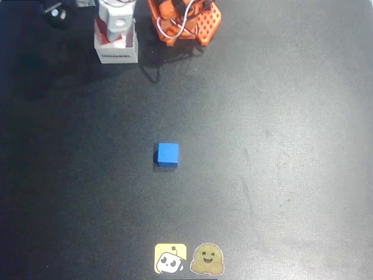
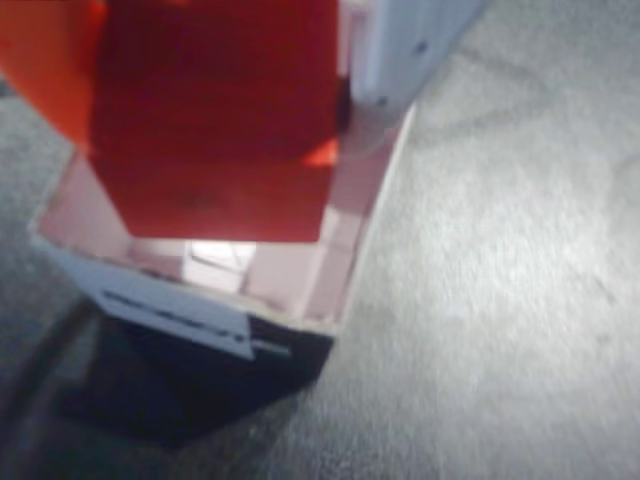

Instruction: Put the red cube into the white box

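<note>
In the wrist view the red cube (image 2: 215,150) is clamped between an orange finger (image 2: 45,70) on its left and a white finger (image 2: 410,50) on its right. My gripper (image 2: 215,100) is shut on it. The cube hangs in the open top of the white box (image 2: 180,310), and its lower edge looks about level with the rim. Dark print shows on the box's near wall. In the overhead view the gripper (image 1: 116,28) stands directly over the white box (image 1: 118,56) at the top left and covers most of the cube.
A blue cube (image 1: 166,154) lies alone near the middle of the dark mat. The orange arm base (image 1: 183,20) sits at the top edge, right of the box. Two stickers (image 1: 170,258) (image 1: 207,258) mark the bottom edge. A small dark object (image 1: 55,13) sits in the top left corner.
</note>
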`<action>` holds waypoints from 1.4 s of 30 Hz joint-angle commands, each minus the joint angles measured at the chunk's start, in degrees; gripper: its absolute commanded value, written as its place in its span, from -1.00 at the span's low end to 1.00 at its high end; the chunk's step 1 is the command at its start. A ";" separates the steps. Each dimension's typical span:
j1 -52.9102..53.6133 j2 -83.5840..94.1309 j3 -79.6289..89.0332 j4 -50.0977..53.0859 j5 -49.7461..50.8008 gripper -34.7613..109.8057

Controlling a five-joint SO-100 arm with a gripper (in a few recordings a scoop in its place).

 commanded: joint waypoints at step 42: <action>-54.40 14.50 4.57 -13.71 -24.35 -0.52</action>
